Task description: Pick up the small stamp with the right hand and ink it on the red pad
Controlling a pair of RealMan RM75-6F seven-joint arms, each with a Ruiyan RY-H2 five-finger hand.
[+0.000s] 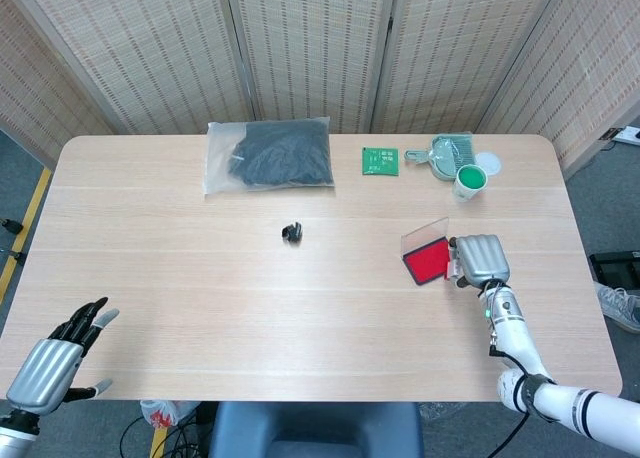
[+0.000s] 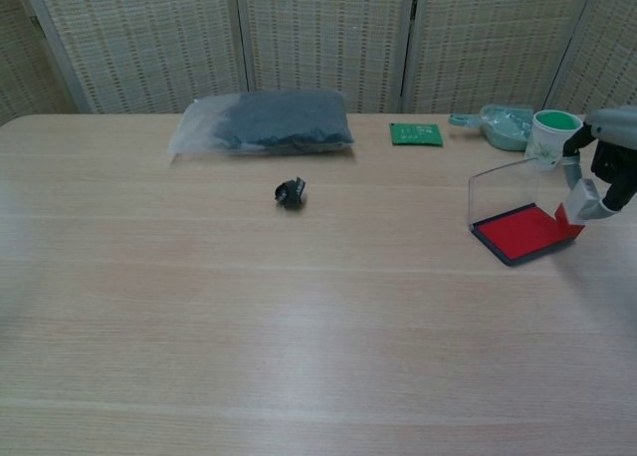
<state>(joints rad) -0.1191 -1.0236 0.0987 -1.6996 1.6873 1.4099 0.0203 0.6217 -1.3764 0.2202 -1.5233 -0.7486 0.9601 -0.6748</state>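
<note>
**Stamp over pad edge, not yet inked**

Nearest us, the left hand [image 1: 45,363] hangs off the table's front-left corner, fingers apart, holding nothing. Mid-table right, the right hand [image 1: 479,259] clamps the small stamp [image 2: 578,206], its red base over the far-right edge of the red pad [image 2: 525,231]; we cannot tell whether it touches. The pad's clear lid [image 2: 506,185] stands upright. We judge 2 risks: a tilted stamp inking unevenly, and an off-centre press tipping the pad. Beyond sits a green cup [image 2: 550,135].

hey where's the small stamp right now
In the chest view the small stamp is at far right, held by the right hand over the red pad's right edge.
</note>
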